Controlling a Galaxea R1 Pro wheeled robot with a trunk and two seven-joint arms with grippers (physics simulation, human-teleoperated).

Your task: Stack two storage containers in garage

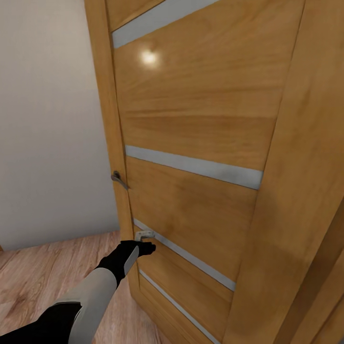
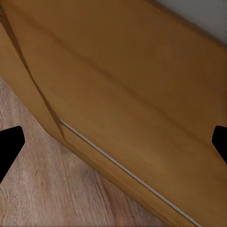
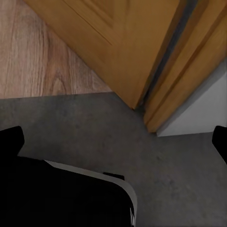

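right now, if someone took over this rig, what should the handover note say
Left gripper: open, empty, reaching at the lower part of the wooden door, below the handle.
Right gripper: open, empty, hanging over the spot where wood plank floor meets grey concrete floor.
No storage container in sight.
Done: nothing visible.
Left: get past the door, fetch, stack both containers.

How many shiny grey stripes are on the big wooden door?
4. One stripe crosses the door near the top, one sits at handle height, one runs below it by the left gripper, and one lies lowest. More may be hidden outside the picture.
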